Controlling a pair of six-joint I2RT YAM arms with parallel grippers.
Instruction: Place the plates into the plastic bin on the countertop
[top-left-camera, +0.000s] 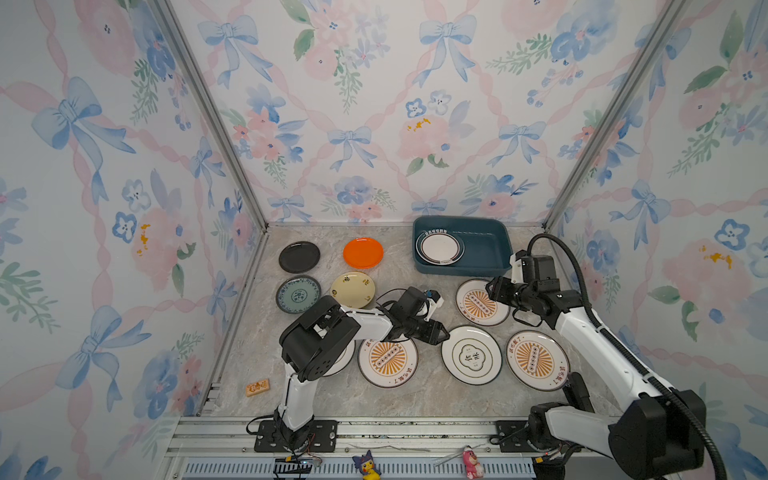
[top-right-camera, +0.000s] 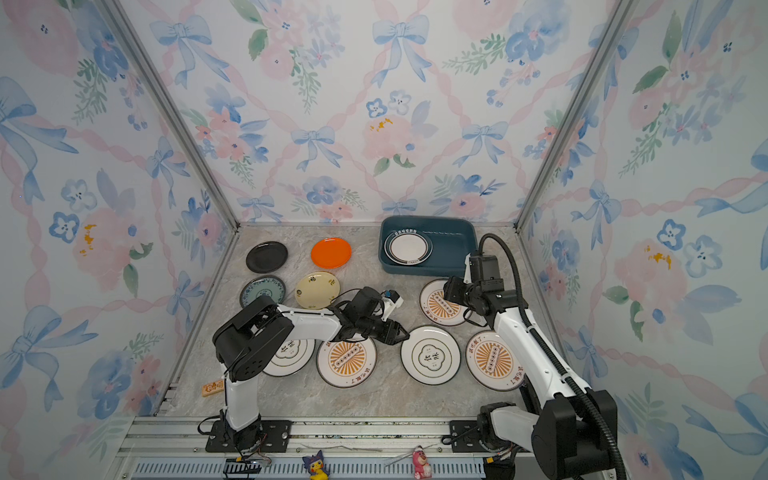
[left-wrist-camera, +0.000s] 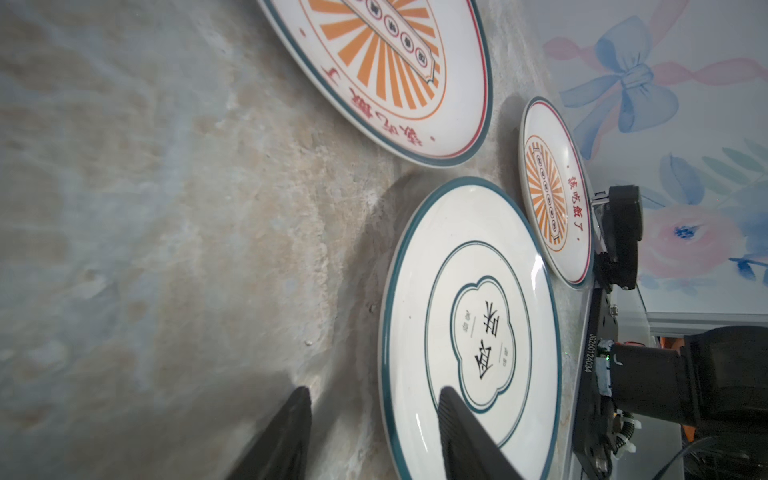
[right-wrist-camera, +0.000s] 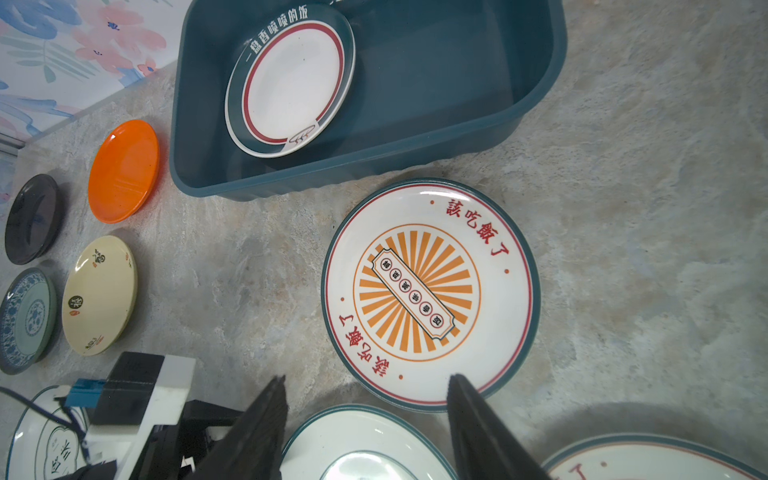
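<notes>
**A:** Where is the plastic bin (top-left-camera: 490, 266)?

**B:** At one o'clock on the countertop (top-left-camera: 428, 399). One navy-rimmed plate (top-left-camera: 440, 247) lies flat in its left half.

**A:** And the left gripper (top-left-camera: 444, 334)?

**B:** It is low at the ten o'clock edge of the cloud plate (top-left-camera: 471, 355). The jaws are partly apart and straddle the rim. One finger is above the plate's face and the other is over bare stone, and neither is clamped on it.

**A:** The right gripper (top-left-camera: 492, 291)?

**B:** It hovers over the sunburst plate (top-left-camera: 473, 307) at three o'clock, with its jaws apart and nothing between them.

**A:** Any other plates?

**B:** At ten o'clock sit the black plate (top-left-camera: 299, 257), orange plate (top-left-camera: 363, 252), teal plate (top-left-camera: 298, 294) and yellow plate (top-left-camera: 352, 289).
</notes>
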